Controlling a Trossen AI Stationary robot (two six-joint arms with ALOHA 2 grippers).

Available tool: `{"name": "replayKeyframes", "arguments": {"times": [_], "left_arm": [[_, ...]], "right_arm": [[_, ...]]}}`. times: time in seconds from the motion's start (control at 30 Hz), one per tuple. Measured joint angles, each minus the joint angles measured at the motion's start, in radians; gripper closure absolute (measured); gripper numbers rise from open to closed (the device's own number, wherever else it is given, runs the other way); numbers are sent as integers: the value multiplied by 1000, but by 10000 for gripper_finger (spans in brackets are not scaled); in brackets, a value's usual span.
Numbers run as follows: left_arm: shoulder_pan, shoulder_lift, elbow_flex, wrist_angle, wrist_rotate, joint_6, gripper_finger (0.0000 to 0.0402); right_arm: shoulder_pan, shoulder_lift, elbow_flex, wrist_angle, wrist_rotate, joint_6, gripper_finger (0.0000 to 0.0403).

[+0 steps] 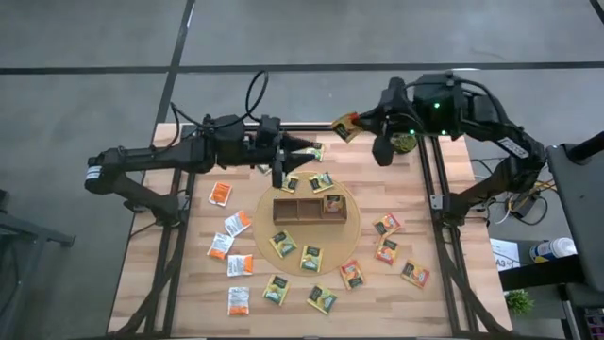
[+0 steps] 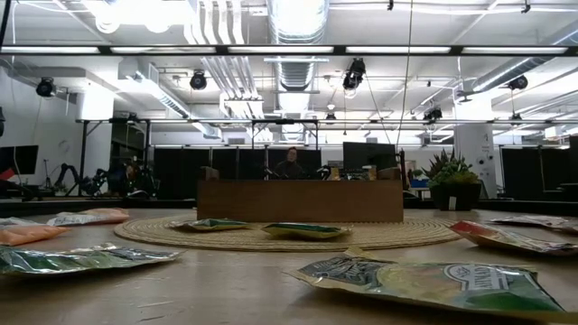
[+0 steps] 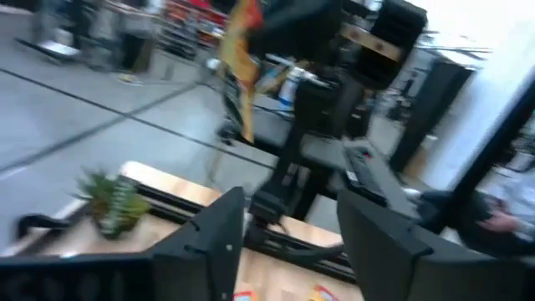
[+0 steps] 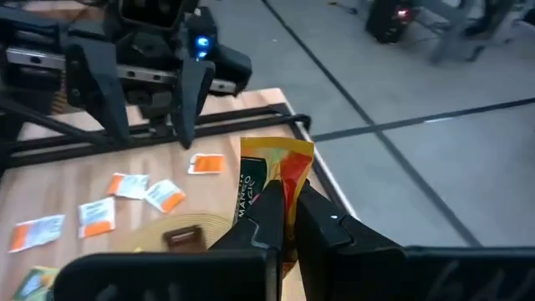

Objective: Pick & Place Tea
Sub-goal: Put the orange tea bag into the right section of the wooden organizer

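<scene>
We see small flat tea sachets (image 1: 312,257) scattered flat around the wooden tray (image 1: 304,209): white-orange ones (image 1: 238,300) left, yellow-green and orange-red elsewhere. One orange-red sachet (image 4: 272,180) stands upright, raised off the table.

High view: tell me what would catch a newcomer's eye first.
The right gripper, raised over the table's far right corner, pinches an orange-red tea sachet. The left gripper stands open above the far edge of the round woven mat, holding nothing. The wooden tray sits on the mat, ringed by loose sachets scattered over the table.
</scene>
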Motion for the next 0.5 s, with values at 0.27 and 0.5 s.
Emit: {"name": "replayKeyframes", "arguments": {"times": [0.27, 0.5], "left_arm": [[4, 17, 0, 53, -101, 10, 187], [6, 29, 0, 174, -173, 16, 187]], "right_arm": [[5, -18, -11, 140, 31, -14, 390], [13, 2, -24, 307, 31, -50, 390]]}}
